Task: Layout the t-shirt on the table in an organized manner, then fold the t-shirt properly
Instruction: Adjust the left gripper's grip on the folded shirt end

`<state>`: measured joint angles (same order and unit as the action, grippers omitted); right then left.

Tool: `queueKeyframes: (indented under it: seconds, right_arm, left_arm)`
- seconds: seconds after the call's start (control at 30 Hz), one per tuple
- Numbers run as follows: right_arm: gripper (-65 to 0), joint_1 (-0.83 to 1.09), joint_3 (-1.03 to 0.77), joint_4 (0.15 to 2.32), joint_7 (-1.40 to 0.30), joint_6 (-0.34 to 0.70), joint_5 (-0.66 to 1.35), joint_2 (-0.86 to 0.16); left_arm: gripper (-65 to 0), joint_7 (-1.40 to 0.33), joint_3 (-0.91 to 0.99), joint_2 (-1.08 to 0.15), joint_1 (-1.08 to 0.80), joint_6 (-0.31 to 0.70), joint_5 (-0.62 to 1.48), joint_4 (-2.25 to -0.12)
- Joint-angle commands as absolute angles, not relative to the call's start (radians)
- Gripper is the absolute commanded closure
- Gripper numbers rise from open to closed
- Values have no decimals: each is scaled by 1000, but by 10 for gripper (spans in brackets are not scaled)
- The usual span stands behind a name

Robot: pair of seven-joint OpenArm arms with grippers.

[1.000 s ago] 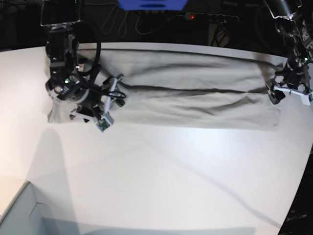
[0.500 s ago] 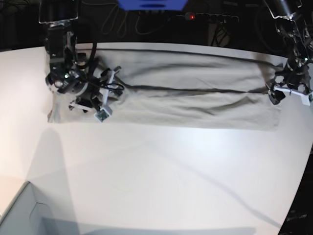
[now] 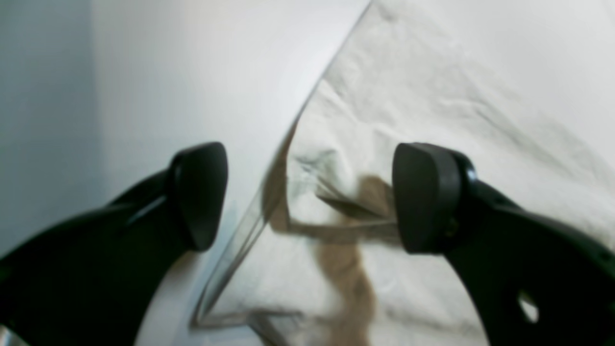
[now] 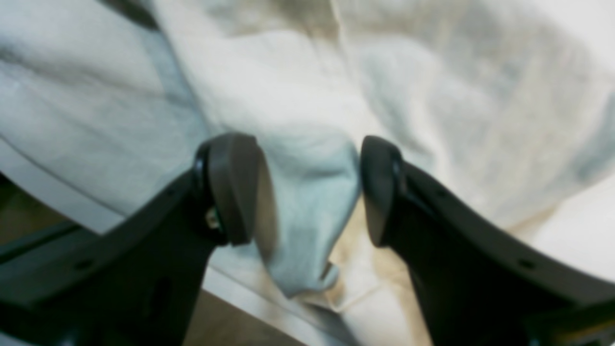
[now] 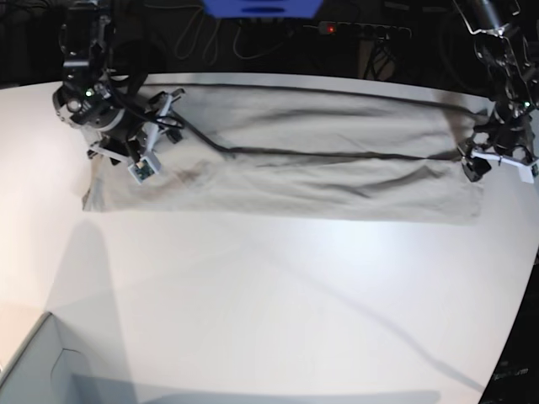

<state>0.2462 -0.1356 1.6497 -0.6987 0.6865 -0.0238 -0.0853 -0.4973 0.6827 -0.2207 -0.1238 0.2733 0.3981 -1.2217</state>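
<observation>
The beige-grey t-shirt [image 5: 320, 168] lies as a long band across the far part of the white table [image 5: 269, 295]. My right gripper [image 5: 139, 160] is at the shirt's left end. In the right wrist view this gripper [image 4: 310, 190] is open over a raised bunch of the t-shirt [image 4: 307, 182] that fills the gap between its fingers. My left gripper [image 5: 472, 164] is at the shirt's right end. In the left wrist view it [image 3: 312, 197] is open, with one finger over the table [image 3: 192, 72] and the other over the t-shirt [image 3: 456, 96]. The shirt's edge runs between them.
A grey box corner [image 5: 34, 370] sits at the front left. A power strip [image 5: 362, 29], cables and a blue object [image 5: 261, 7] lie behind the table's far edge. The table edge [image 4: 72, 202] is close under my right gripper.
My right gripper has moved up and to the left, from the shirt's near edge toward its far left corner. My left gripper has stayed at the shirt's right end.
</observation>
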Motion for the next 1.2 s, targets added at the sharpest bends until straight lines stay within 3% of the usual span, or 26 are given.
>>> queueKeyframes:
  seconds: [0.0,0.27,0.53,0.63,0.8,0.93,1.17]
  right_arm:
    - [-343,243,-137,1649,-687,698,-13,-91]
    - [-343,239,-159,1587,-685,698,-13,-88]
    - [-343,237,-159,1587,-685,698,-13,-91]
    - [-343,237,-159,1587,-685,698,-13,-93]
    - [-343,225,-159,1587,-685,698,-13,-93]
    - [-343,223,-159,1587,-685,698,-13,-93]
    - [-343,203,-159,1570,-685,698,-13,-91]
  left_arm:
    - [-519,-476,682,-236,-111,277,406,-1234]
    - [-519,-483,680,-202,-111,277,406,-1227]
    - [-502,-476,684,-206,-84,277,406,-1087]
    - [-368,-475,682,-209,-81,277,406,-1056]
    - [-21,-475,682,-208,-58,277,406,-1049]
    - [-5,-475,688,-203,-58,277,407,-1093]
    - [0,-483,688,-153,-116,277,407,-1451]
